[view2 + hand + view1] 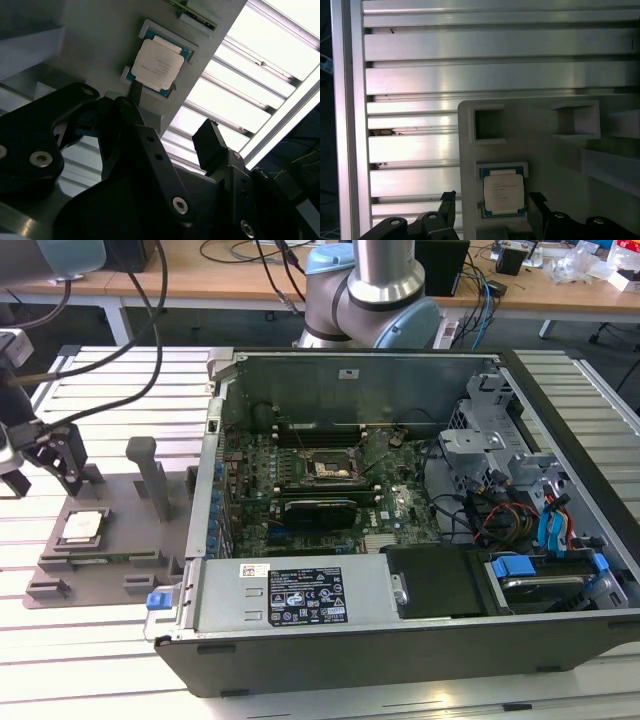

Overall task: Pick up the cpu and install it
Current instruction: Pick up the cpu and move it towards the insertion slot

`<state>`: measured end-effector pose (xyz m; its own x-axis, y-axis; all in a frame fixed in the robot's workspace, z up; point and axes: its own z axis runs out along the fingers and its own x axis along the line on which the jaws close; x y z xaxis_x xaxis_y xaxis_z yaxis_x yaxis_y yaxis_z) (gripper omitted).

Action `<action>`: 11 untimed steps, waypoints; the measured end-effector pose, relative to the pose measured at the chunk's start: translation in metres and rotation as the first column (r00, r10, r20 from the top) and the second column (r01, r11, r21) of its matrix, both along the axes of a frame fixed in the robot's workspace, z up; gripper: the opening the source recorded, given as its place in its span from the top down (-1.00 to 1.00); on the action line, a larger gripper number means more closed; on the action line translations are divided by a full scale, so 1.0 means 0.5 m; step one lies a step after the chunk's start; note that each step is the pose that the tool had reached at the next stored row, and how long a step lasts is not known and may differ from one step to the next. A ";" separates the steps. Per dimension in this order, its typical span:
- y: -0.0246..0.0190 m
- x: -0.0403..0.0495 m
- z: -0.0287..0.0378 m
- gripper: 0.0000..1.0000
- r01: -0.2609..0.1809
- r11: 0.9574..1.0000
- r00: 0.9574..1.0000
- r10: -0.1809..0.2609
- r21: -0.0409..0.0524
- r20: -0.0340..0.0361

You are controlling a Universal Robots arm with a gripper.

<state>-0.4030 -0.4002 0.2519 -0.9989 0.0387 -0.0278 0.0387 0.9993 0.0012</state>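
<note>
You are hovering the gripper [42, 475], jaws open and empty, over the cpu [82, 526] near the tray's [130, 540] edge, aligning to grasp.

Black fingers [212, 145], silver-and-blue arm [385, 275]

Robotics lab: open PC case [400, 658], alu bench [90, 645], cabled desks [215, 278]

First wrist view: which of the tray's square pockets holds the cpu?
The pocket nearest the open gripper holds the cpu; the other two pockets on the grey tray are empty.
</note>
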 end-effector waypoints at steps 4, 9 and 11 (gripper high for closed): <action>0.0000 0.000 -0.005 -0.36 0.000 1.000 1.000 0.000 0.000 0.000; 0.0000 0.000 -0.011 -0.36 0.000 1.000 1.000 0.000 0.000 0.000; 0.0000 0.000 -0.013 -0.36 0.000 1.000 1.000 0.000 0.000 0.000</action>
